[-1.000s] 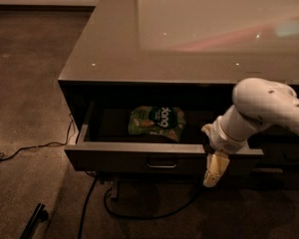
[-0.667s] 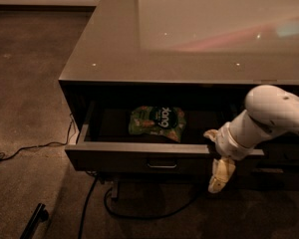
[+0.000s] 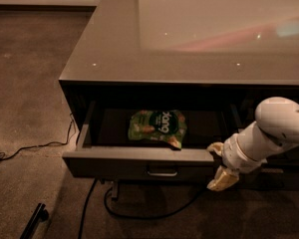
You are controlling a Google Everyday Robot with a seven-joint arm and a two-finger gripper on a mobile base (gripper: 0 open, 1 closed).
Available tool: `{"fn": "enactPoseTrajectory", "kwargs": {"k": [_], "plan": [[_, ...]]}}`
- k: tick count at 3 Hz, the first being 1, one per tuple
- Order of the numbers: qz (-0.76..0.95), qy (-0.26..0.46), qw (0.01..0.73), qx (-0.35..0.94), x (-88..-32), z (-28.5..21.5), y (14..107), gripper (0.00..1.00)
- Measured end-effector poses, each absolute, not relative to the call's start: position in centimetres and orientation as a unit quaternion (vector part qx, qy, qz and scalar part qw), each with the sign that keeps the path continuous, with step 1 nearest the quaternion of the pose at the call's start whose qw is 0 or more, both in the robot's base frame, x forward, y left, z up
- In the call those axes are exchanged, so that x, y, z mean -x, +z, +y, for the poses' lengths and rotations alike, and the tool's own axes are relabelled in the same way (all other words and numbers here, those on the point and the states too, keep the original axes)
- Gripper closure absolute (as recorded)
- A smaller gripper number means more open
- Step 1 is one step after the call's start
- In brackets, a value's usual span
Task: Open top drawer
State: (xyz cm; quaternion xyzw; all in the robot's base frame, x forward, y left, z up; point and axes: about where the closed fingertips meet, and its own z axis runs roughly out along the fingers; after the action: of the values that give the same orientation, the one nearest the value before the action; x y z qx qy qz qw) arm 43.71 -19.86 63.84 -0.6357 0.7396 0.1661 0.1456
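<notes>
The top drawer (image 3: 114, 158) of the low dark cabinet stands pulled out. Its flat front faces me with a small metal loop handle (image 3: 162, 173) at the centre. A green snack bag (image 3: 157, 127) lies on the drawer floor. My gripper (image 3: 219, 166), on the white arm (image 3: 276, 131) reaching in from the right, is at the right end of the drawer front, to the right of the handle and apart from it. The drawer's right side is hidden behind the arm.
The cabinet's glossy top (image 3: 189, 39) overhangs the drawer. Black cables (image 3: 139, 215) trail on the brown carpet under and left of the cabinet. A black bar-like object (image 3: 32, 223) lies at the bottom left. Open carpet lies to the left.
My gripper and arm have shifted to the right along the drawer front and slightly down. The drawer and the snack bag have come a little further out towards me.
</notes>
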Motion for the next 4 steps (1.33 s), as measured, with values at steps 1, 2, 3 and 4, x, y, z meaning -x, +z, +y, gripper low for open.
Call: {"fn": "enactPoseTrajectory", "kwargs": {"k": [1, 2, 3, 4], "plan": [[0.741, 0.164, 0.144, 0.635, -43.2, -20.0, 64.1, 0.65], [0.749, 0.154, 0.142, 0.629, -41.4, -20.5, 64.7, 0.88], [0.749, 0.154, 0.142, 0.629, -41.4, -20.5, 64.7, 0.86], [0.749, 0.154, 0.142, 0.629, -41.4, -20.5, 64.7, 0.63]]}}
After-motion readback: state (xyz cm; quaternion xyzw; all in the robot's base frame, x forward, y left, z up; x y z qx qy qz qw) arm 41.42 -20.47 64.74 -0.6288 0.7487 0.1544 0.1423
